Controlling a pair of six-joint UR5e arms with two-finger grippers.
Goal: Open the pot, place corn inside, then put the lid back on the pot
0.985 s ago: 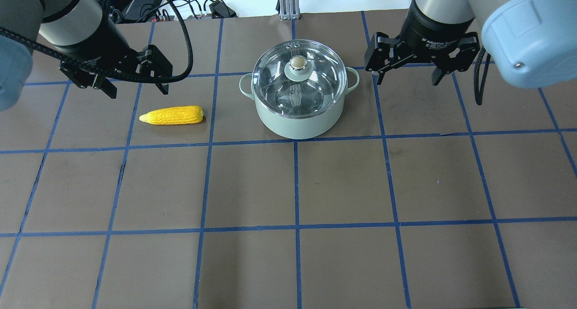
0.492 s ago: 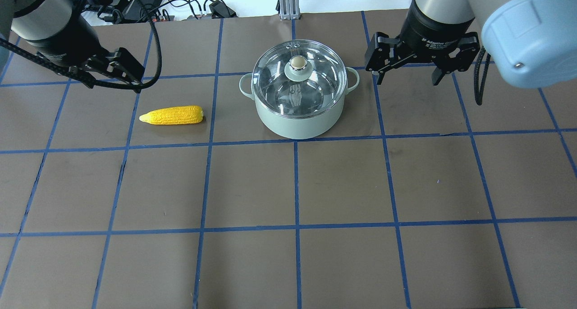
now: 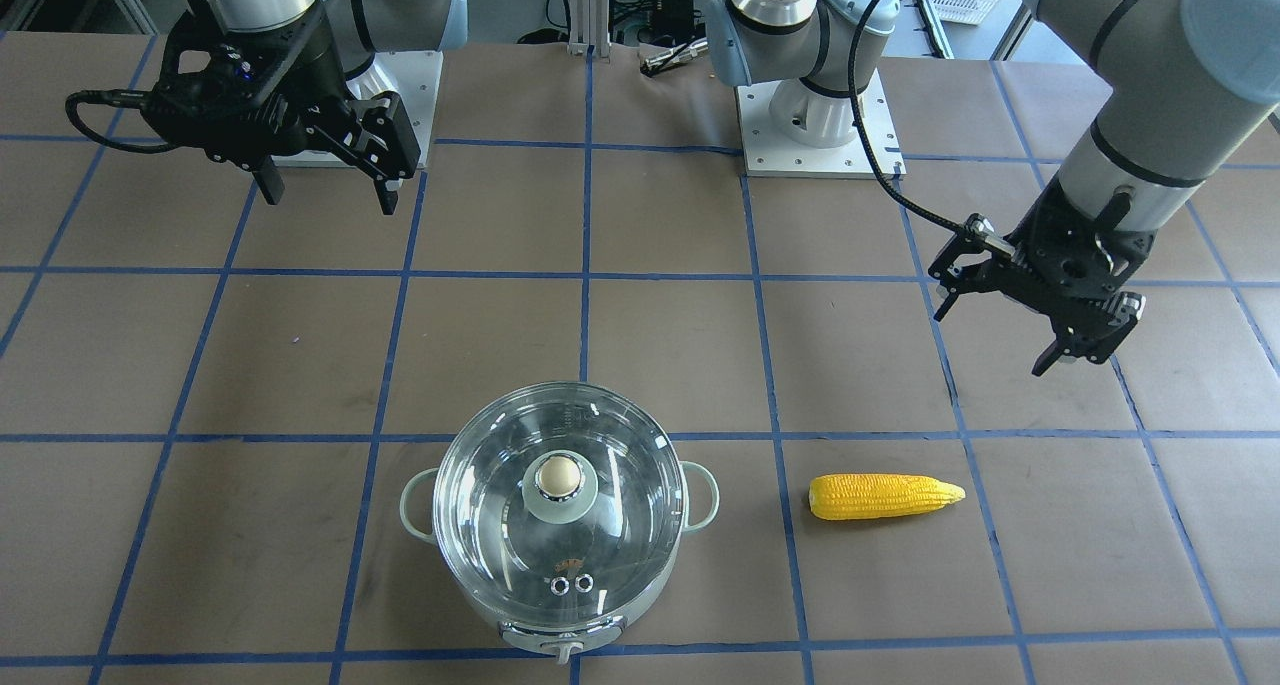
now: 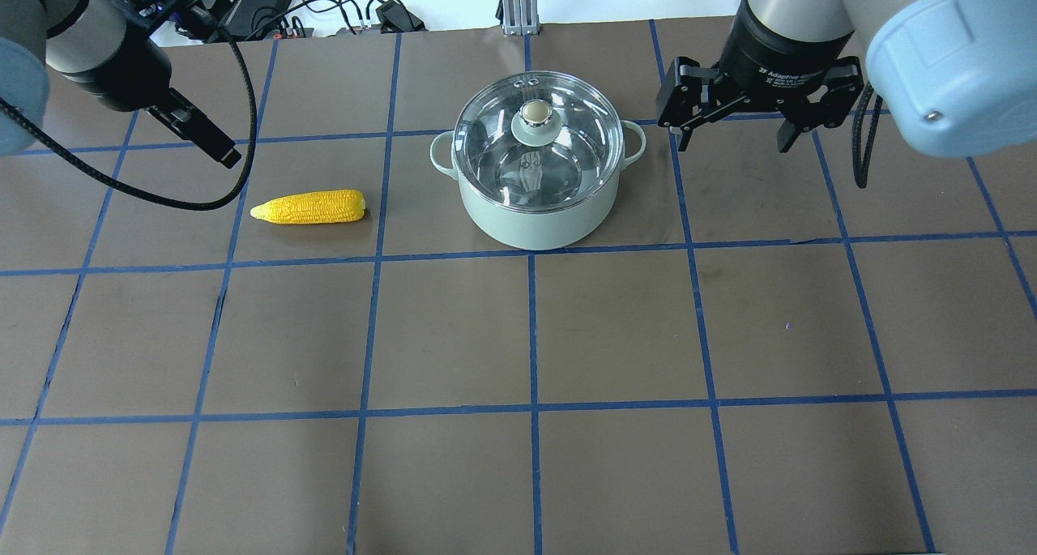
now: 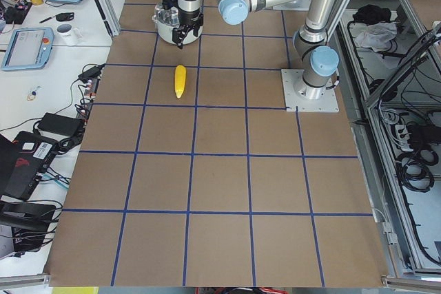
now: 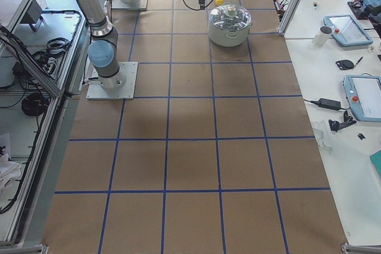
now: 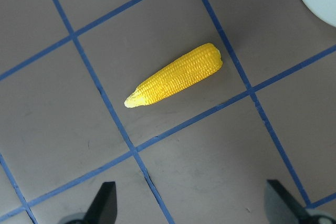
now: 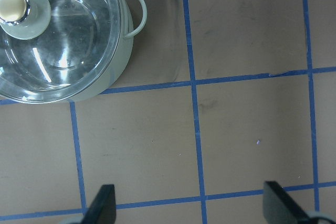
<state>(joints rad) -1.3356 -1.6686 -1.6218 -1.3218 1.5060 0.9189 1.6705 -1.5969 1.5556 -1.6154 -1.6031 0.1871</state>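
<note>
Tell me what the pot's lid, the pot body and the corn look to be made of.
Round clear lid: apparently glass; the shiny floor beneath shows through, with glare streaks.
Pale mint-green pot: smooth satin coating, perhaps enamel or paint over metal; inside looks polished steel.
Yellow ear of corn: matte, uniformly yellow moulded kernels, probably plastic or rubber.

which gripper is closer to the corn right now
Left. The left gripper hovers open near the corn, not touching it; the right gripper hangs open on the other side of the pot.
</note>
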